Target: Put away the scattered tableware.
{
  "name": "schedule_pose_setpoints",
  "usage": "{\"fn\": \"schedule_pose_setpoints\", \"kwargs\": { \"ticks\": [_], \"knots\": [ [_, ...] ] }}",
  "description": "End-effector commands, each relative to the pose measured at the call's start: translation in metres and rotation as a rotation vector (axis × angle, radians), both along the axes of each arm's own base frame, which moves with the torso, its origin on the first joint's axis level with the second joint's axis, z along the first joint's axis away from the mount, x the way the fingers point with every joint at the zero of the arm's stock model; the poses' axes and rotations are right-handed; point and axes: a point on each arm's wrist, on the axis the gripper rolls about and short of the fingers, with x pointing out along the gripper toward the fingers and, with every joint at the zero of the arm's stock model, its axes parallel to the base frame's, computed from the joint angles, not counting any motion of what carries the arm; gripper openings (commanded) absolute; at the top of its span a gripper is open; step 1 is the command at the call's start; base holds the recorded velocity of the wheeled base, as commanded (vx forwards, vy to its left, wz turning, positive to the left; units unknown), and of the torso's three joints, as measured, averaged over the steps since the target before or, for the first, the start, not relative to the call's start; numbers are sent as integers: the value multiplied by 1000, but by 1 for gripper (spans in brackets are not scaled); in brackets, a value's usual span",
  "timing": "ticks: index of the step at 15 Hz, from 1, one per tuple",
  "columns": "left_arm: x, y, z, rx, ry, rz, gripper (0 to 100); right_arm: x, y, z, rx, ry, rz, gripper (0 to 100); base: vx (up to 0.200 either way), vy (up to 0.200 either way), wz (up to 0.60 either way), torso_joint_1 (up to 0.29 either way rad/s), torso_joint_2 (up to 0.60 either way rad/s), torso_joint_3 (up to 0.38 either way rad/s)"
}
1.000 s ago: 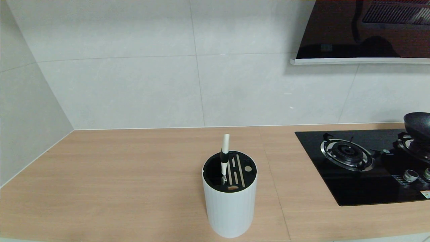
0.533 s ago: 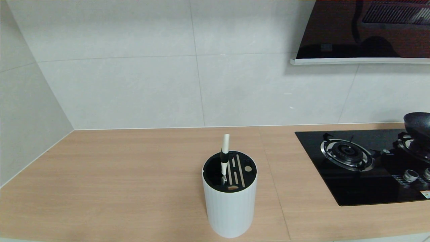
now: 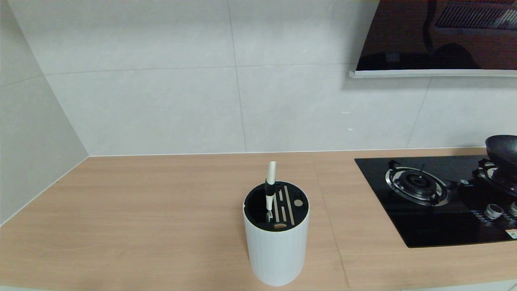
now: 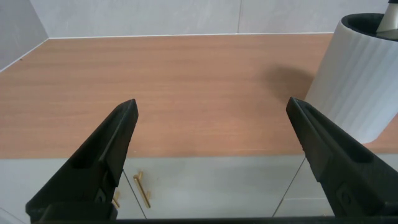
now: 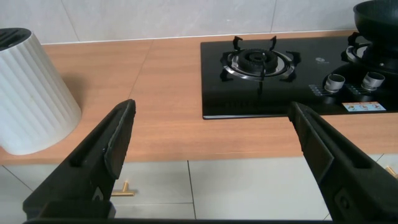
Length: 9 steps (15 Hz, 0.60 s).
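Observation:
A white ribbed cylindrical holder with a black slotted top stands near the counter's front edge. One utensil with a white and black handle stands upright in its open compartment. The holder's side also appears in the left wrist view and the right wrist view. My left gripper hangs open in front of the counter edge, left of the holder, with nothing between its fingers. My right gripper is open and empty too, in front of the counter between the holder and the stove.
A black gas stove takes up the counter's right side, with a dark pan on the far burner and a range hood above. The wooden counter meets tiled walls at the back and left. Cabinet fronts with brass handles lie below.

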Motion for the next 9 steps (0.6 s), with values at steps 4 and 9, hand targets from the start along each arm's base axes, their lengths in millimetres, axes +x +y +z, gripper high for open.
{"fn": "schedule_pose_setpoints", "kwargs": {
  "ticks": [4,9],
  "knots": [
    [0,0,0,0,1,0,100,0,0,0,0,2,0,100,0,0,0,0,0,0],
    [0,0,0,0,1,0,100,0,0,0,5,0,-1,100,0,0,0,0,0,0]
  ]
}}
